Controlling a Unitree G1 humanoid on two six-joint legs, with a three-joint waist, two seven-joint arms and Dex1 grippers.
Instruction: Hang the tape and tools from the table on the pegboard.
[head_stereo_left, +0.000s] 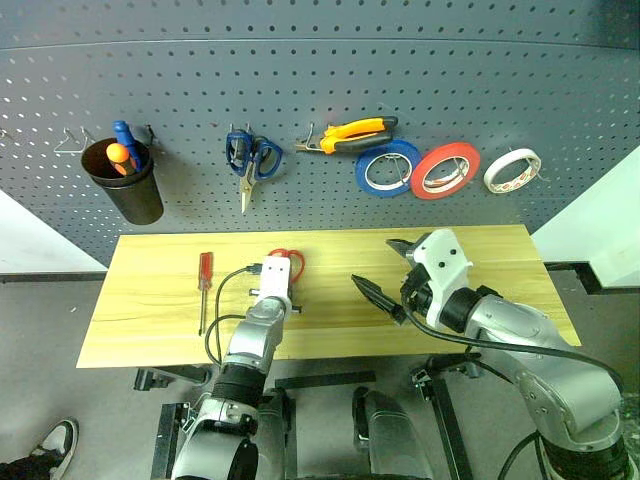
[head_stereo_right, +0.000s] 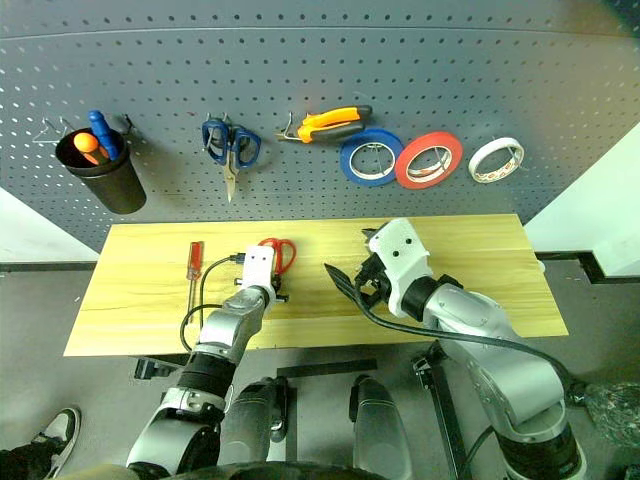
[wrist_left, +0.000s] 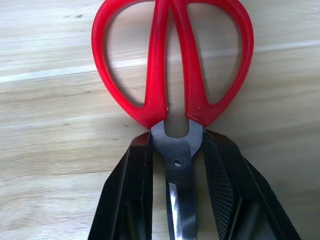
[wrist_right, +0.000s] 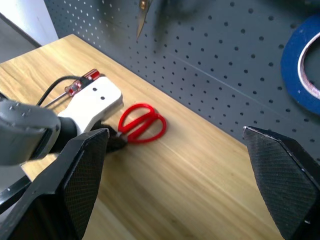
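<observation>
A: What are you looking at on the table (head_stereo_left: 480, 290)?

B: A long, light wooden top with clear grain, standing against the dark grey pegboard (head_stereo_left: 320, 90). Your left gripper (wrist_left: 177, 165) is down near the middle of the table, its two black fingers (wrist_left: 140, 190) closed on the blades of the red scissors (head_stereo_left: 287, 262) right at the pivot. The red handles point toward the back edge and lie flat on the wood.

A: And your other arm?

B: Your right gripper (head_stereo_left: 392, 275) hangs above the right half of the table, fingers spread wide apart, with nothing between them. It touches nothing.

A: What else lies on the wood?

B: The screwdriver (head_stereo_left: 204, 285) with the red handle, left of the scissors, lying roughly square to the front edge, well apart from the gripper.

A: What is on the board?

B: The pliers (head_stereo_left: 350, 135) hang on a hook near the middle. To their right are a blue roll (head_stereo_left: 388, 167), a red roll (head_stereo_left: 446, 170) and the small white tape (head_stereo_left: 512, 170), side by side. Blue scissors (head_stereo_left: 252, 160) hang left of the pliers, and a black cup (head_stereo_left: 125, 185) holding tools hangs at the far left.

A: And the room?

B: Grey floor under the table, white wall at both sides below the board, and a person's shoe (head_stereo_left: 55, 440) at the lower left.
</observation>
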